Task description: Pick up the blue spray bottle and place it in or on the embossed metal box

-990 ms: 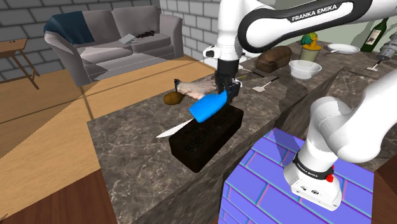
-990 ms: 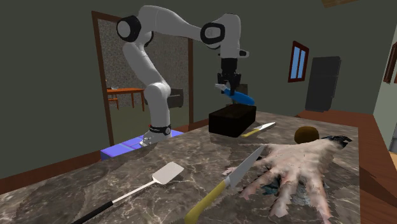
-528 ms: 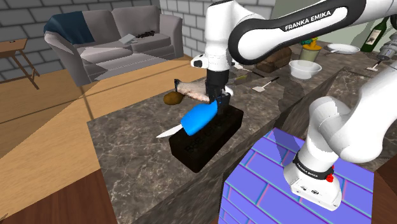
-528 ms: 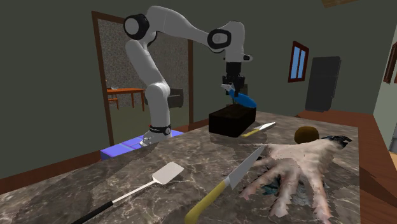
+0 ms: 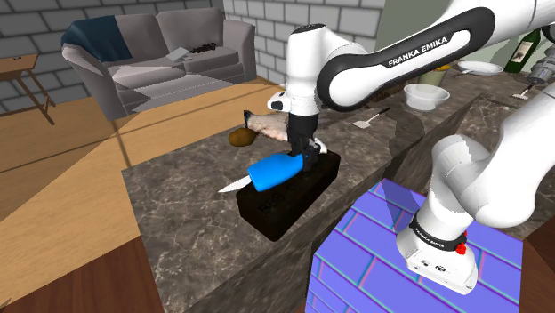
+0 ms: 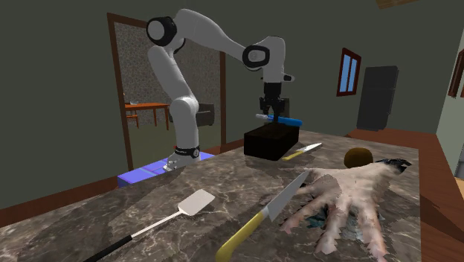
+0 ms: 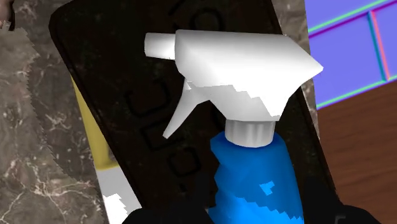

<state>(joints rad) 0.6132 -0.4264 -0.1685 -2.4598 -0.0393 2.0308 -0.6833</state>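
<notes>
Lower than before, our end effector [image 5: 308, 155] clasps the blue spray bottle [image 5: 274, 171] level over the dark box [image 5: 286, 201], so we near release.

I'm seeing the spray bottle [image 5: 274, 169] hanging over the box [image 5: 293, 197], which is sitting at the counter's [image 5: 178, 213] edge nearest the stand [image 5: 374, 258], beside a knife [image 5: 233, 186].

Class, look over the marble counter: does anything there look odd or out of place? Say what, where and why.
A big, pale, finger-like shape sprawls on the counter beside the yellow-handled knife and dwarfs it. It looks like no ordinary kitchen item.
</notes>
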